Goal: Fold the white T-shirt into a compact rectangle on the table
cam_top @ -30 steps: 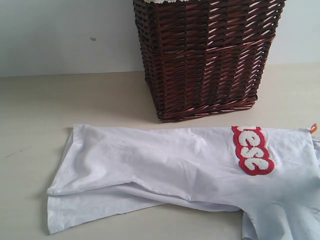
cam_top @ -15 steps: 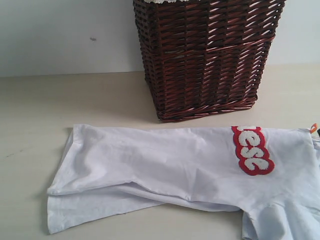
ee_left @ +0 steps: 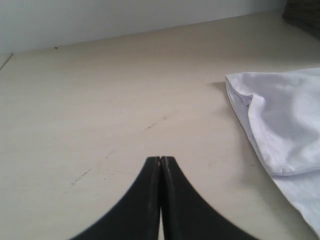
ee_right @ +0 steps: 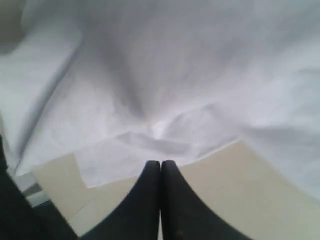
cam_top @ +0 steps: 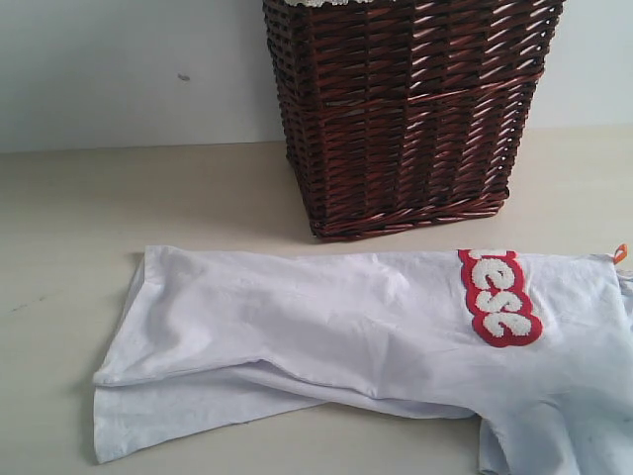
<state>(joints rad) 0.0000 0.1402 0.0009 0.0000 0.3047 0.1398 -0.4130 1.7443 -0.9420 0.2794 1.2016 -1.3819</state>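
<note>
From where I stand, the white T-shirt (cam_top: pixel 326 327) lies stretched out as a long band on the table (cam_top: pixel 148 198), in front of a dark wicker basket (cam_top: pixel 406 119). Neither arm shows in the wide view. The left gripper (ee_left: pixel 160 159) has its fingers pressed tight together with nothing between them. Bare table lies under and just beyond their tips, and the shirt's hem end sits ahead and off to one side, well apart from them. The right gripper (ee_right: pixel 160 162) is also clenched. White cloth reaches right up to its fingertips but the creases do not meet at that spot, so it looks to me as if none of the shirt is nipped there, though the very tip is too blurred to be sure. At the hem end I can see doubled layers, one edge lying over another, which suggests the sides have already been turned in. The red-edged lettering (cam_top: pixel 502 297) faces up near the collar end, where the orange tag (cam_top: pixel 620 252) pokes out. The cloth nearest the right fingers is bunched and uneven. By my reckoning the narrowing is done. The band is yet to be smoothed and folded end over end into a compact rectangle.
</note>
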